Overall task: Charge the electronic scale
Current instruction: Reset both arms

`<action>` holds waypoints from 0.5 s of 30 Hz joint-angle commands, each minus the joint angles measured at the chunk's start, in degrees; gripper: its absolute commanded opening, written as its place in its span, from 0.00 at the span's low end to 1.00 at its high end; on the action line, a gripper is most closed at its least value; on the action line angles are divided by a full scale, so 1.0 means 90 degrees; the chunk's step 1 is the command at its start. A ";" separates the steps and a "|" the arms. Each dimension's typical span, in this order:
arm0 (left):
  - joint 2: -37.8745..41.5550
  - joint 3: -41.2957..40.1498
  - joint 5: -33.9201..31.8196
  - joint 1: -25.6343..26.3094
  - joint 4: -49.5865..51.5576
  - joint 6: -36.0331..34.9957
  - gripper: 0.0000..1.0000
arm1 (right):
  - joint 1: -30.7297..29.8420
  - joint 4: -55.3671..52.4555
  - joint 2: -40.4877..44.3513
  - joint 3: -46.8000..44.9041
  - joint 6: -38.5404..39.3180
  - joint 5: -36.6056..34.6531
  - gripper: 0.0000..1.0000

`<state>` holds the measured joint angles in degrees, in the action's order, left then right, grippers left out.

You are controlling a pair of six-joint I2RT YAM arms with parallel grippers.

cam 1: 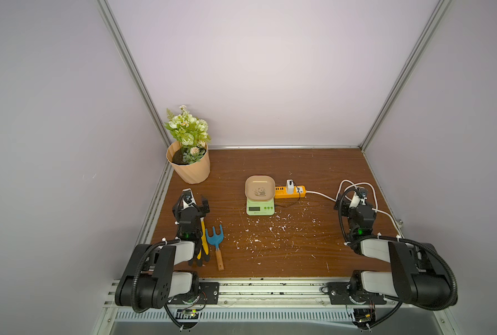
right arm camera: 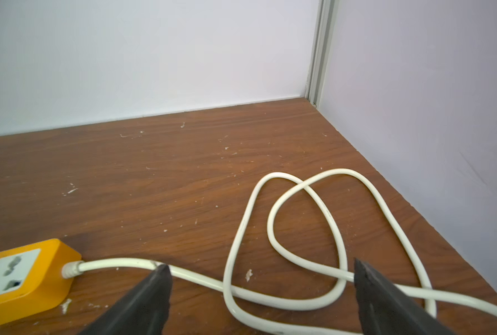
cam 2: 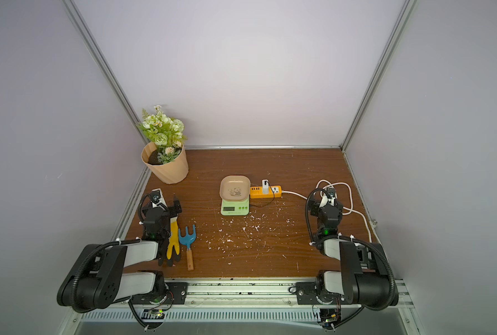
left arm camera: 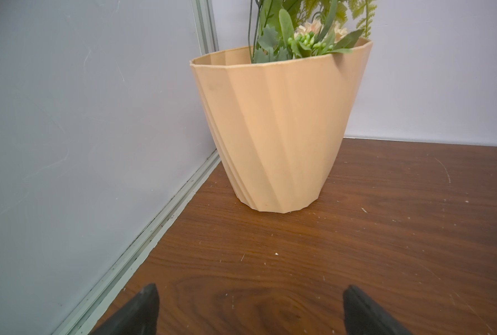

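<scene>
The electronic scale (cam 1: 260,207) (cam 2: 235,207) is pale green and stands mid-table with a beige panda-print tray (cam 1: 259,188) on top. Touching its right side is an orange power strip (cam 1: 289,192) (right arm camera: 21,278) with a white adapter (cam 1: 290,186) plugged in. A thin black cable (cam 1: 289,204) runs from the adapter toward the scale's right side; its end is too small to make out. My left gripper (left arm camera: 248,290) (cam 1: 196,197) is open and empty, low over the wood left of the scale. My right gripper (right arm camera: 261,265) (cam 1: 350,195) is open over the strip's white cord, holding nothing.
A beige flower pot (cam 1: 190,168) (left arm camera: 276,130) stands in the back left corner. A yellow-black glove (cam 1: 203,243) and a blue hand fork (cam 1: 215,237) lie beside the left arm. The strip's white cord (right arm camera: 299,232) (cam 1: 357,188) loops near the right wall. White flecks litter the wood.
</scene>
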<state>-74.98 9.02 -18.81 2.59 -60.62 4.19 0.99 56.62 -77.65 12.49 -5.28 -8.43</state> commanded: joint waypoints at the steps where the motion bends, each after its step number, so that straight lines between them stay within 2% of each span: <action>1: -0.0155 -0.0030 0.0451 -0.0083 -0.0777 -0.0071 1.00 | 0.0016 0.0902 -0.0370 0.0149 0.0174 0.0467 1.00; 3: -0.0255 -0.0082 0.0560 -0.0083 -0.0951 -0.0110 1.00 | -0.0010 0.0913 -0.0445 0.0176 0.0319 0.0698 1.00; 8: -0.0677 -0.0221 0.0765 -0.0060 -0.1537 -0.0217 1.00 | -0.0121 0.1284 -0.0718 0.0080 0.0397 0.0577 0.99; 10: -0.1000 -0.0240 0.0622 0.0171 -0.1884 -0.0426 0.99 | -0.0275 0.1744 -0.1005 0.0018 0.0686 0.0785 0.99; 12: -0.1080 -0.0162 0.0363 0.0397 -0.1824 -0.0640 0.99 | -0.0473 0.1405 -0.0958 0.0144 0.0908 0.0650 1.00; 15: -0.1112 -0.0153 0.0359 0.0415 -0.1850 -0.0670 0.99 | -0.0482 0.1363 -0.0972 0.0179 0.0850 0.0509 0.99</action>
<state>-84.99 7.49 -14.44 5.43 -72.29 0.25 -3.05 65.08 -86.52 12.64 0.03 -3.53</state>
